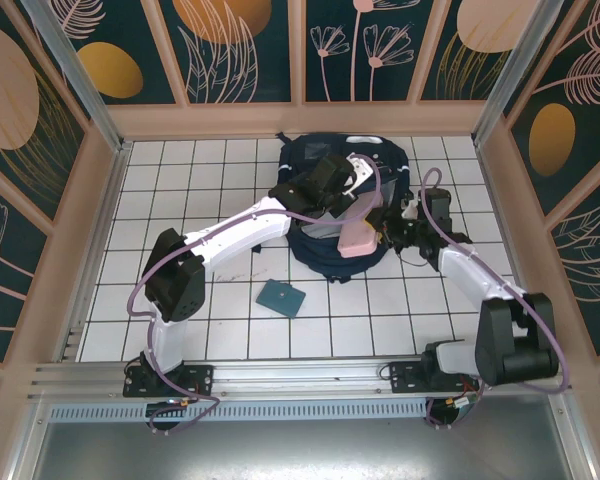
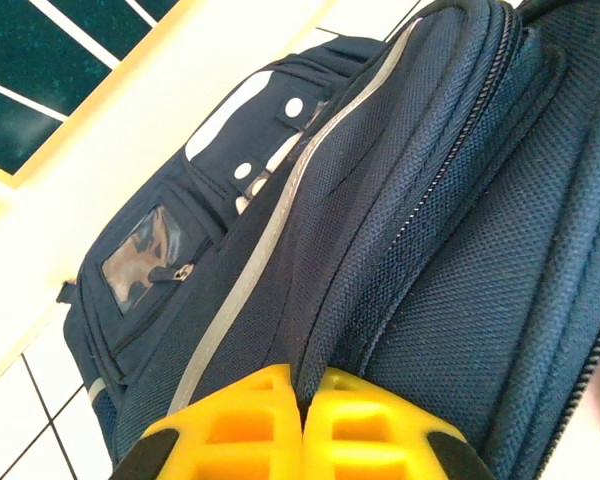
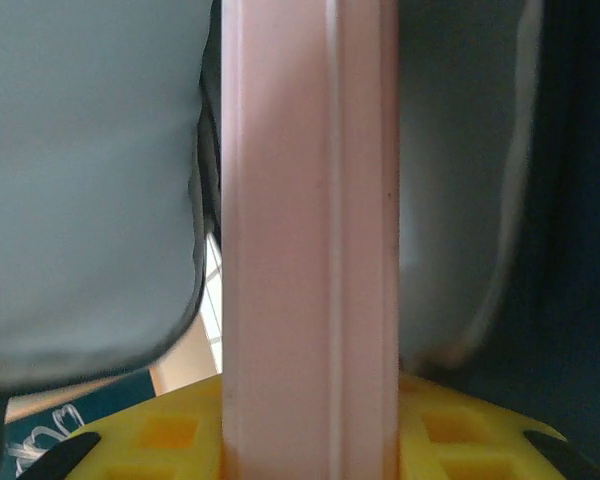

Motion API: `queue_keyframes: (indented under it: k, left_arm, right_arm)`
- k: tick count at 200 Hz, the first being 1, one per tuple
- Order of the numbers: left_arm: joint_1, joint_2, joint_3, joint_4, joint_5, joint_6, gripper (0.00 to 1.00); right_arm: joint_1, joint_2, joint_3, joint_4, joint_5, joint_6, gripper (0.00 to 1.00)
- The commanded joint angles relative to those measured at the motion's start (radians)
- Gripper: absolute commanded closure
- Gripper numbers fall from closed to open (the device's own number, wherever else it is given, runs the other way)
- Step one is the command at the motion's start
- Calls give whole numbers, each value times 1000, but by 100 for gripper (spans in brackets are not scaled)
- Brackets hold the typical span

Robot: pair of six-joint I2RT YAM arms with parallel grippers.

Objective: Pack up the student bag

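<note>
The student bag (image 1: 320,250) is a large navy backpack lying at the back middle of the tiled table. Its white stripe and clear pocket show in the left wrist view (image 2: 460,300). My left gripper (image 1: 332,186) sits on top of the bag, and its yellow fingers (image 2: 240,425) are shut on a fold of fabric beside a zip. My right gripper (image 1: 392,226) is at the bag's right side, shut on a pale pink oblong case (image 1: 358,238). In the right wrist view the case (image 3: 310,250) stands upright between the yellow fingers (image 3: 460,435), with dark bag fabric (image 3: 580,220) behind it.
A small teal booklet (image 1: 281,298) lies flat on the tiles in front of the bag, between the two arms. Wooden walls (image 1: 300,118) close the table at the back and both sides. Bare tiles (image 1: 180,180) stretch to the left of the bag.
</note>
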Motion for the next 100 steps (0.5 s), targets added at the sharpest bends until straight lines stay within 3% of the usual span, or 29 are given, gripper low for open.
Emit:
queue_keyframes:
  k: [1,47,72,100]
  left_arm:
    - [4,-105,33,126,50,-49,100]
    - [5,-107,33,114,101,-85,100]
    - [3,-114,26,116,124,-108,100]
    - [4,-118,20,124,135,-129,100]
  right_arm:
    - [20,71,69,260,145,94,76]
    - [51,307,195,457,228,203,77]
    - [95,386,268,477,329,210,77]
    - [141,461,263,627,424,317,75]
